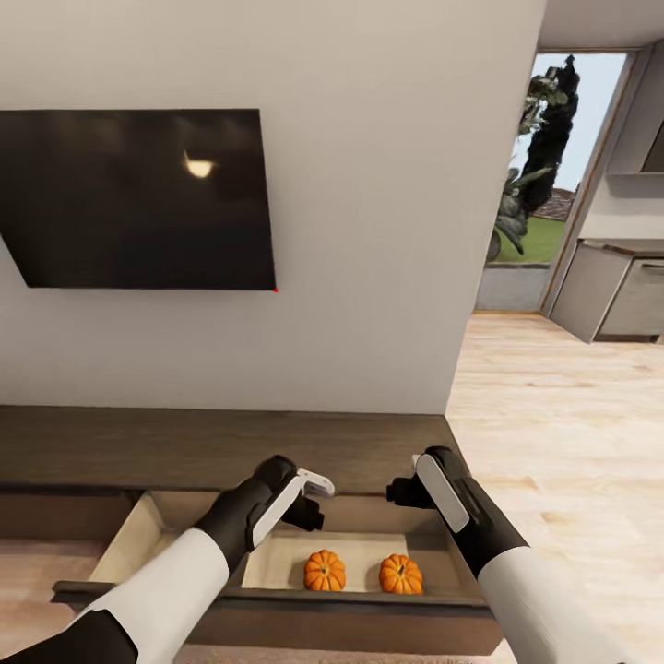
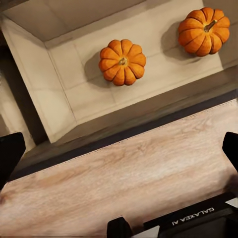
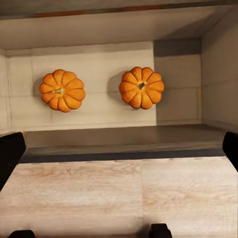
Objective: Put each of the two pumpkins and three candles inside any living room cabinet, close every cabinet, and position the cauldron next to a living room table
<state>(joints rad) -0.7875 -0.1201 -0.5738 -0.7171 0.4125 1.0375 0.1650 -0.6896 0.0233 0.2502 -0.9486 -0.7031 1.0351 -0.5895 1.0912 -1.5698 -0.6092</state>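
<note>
Both forearms are filling the lower part of the head view, the left gripper (image 1: 309,498) and the right gripper (image 1: 406,492) hovering side by side above the open drawer (image 1: 138,535) of the cabinet (image 1: 212,447). Neither is holding anything; in each wrist view the dark fingertips are sitting far apart at the frame edges, so both sets of jaws are standing open.

Two pumpkins (image 1: 325,571) (image 1: 400,575) are resting upright on the pale drawer floor at lower centre of the head view, near each other but not touching, stems up. In the right wrist view the pumpkins (image 3: 62,90) (image 3: 142,87) are lying in a row along the drawer's length, just behind its dark front rail (image 3: 119,153).

With both pumpkins already inside, the drawer probably needs pushing shut next. Its long axis is running left to right across the frame, and the front rail is lying below and nearer the camera than both grippers; either arm looks about equally close. No candles are appearing in these views.
</note>
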